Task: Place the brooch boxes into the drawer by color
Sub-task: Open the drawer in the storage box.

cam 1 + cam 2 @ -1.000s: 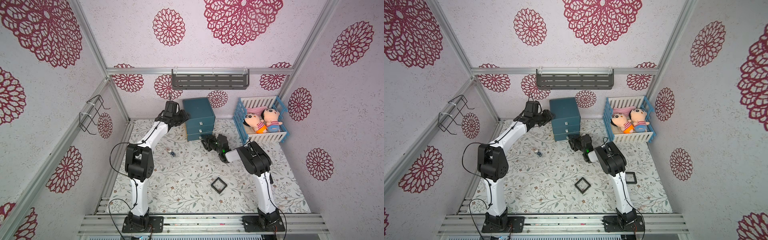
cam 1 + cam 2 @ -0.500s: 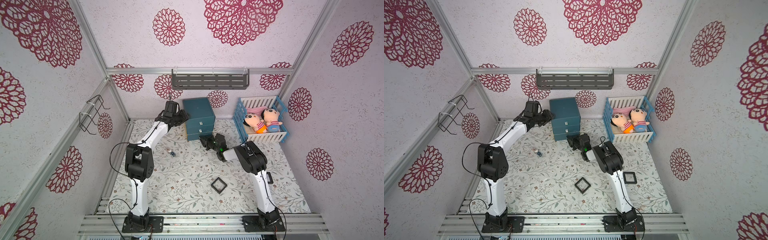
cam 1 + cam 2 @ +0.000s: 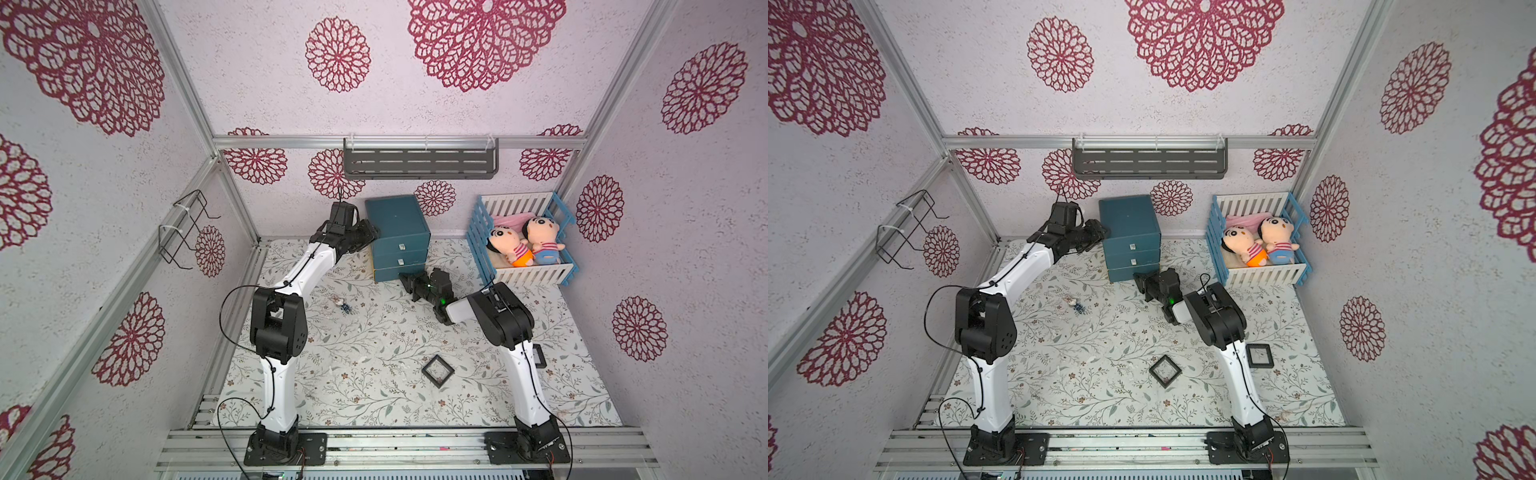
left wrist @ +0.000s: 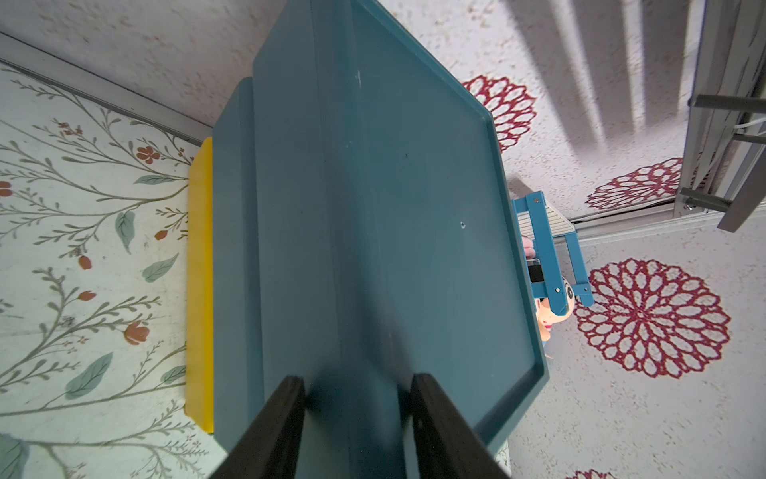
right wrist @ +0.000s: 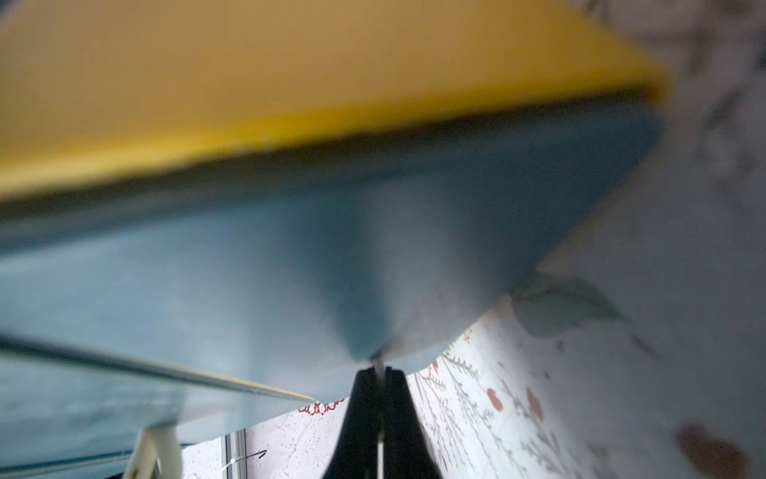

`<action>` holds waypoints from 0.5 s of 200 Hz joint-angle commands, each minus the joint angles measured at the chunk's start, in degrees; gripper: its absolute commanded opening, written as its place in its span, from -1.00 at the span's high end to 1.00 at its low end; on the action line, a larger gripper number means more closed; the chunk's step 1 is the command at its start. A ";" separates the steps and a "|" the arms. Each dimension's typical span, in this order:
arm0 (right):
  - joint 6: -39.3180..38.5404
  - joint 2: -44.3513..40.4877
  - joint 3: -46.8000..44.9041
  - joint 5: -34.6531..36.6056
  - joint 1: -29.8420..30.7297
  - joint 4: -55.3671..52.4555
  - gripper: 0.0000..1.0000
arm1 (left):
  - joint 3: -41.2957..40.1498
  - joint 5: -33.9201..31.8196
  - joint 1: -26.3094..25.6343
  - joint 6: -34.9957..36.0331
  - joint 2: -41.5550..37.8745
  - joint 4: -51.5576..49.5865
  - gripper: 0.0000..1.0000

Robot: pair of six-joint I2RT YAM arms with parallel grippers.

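The drawer (image 3: pixel 398 232) is a dark teal chest of three drawers at the back of the mat, seen close in the left wrist view (image 4: pixel 373 207). My left gripper (image 3: pixel 371 233) (image 4: pixel 356 381) clamps its upper left edge, one finger on the top and one on the side wall. My right gripper (image 3: pixel 402 277) (image 5: pixel 378 369) is shut on the small clear pull (image 5: pixel 377 361) of the bottom drawer. One black brooch box (image 3: pixel 437 371) (image 3: pixel 1165 371) lies flat mid-mat. Another black brooch box (image 3: pixel 1259 356) lies beside the right arm.
A yellow strip (image 4: pixel 199 282) runs along the chest's foot. A blue-and-white crib (image 3: pixel 523 274) with two dolls stands right of the chest. A small trinket (image 3: pixel 343 306) lies on the mat. A grey shelf (image 3: pixel 419 163) and a wire rack (image 3: pixel 187 232) hang on the walls.
My right gripper moved a little closer to the chest's bottom drawer and closed on its pull. The left arm stayed put.
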 commanded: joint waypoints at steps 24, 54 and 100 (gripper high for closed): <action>0.97 -6.22 -4.96 1.63 1.06 2.18 1.00 | -0.54 -0.09 -0.22 0.75 -0.09 -3.14 0.05; 0.51 -10.06 -9.87 2.11 1.63 2.76 1.00 | -0.50 -0.08 -0.22 0.66 -0.23 -3.02 0.05; 0.82 -14.96 -16.85 2.38 2.58 4.30 1.00 | -0.64 -0.04 -0.19 0.75 -0.36 -3.09 0.05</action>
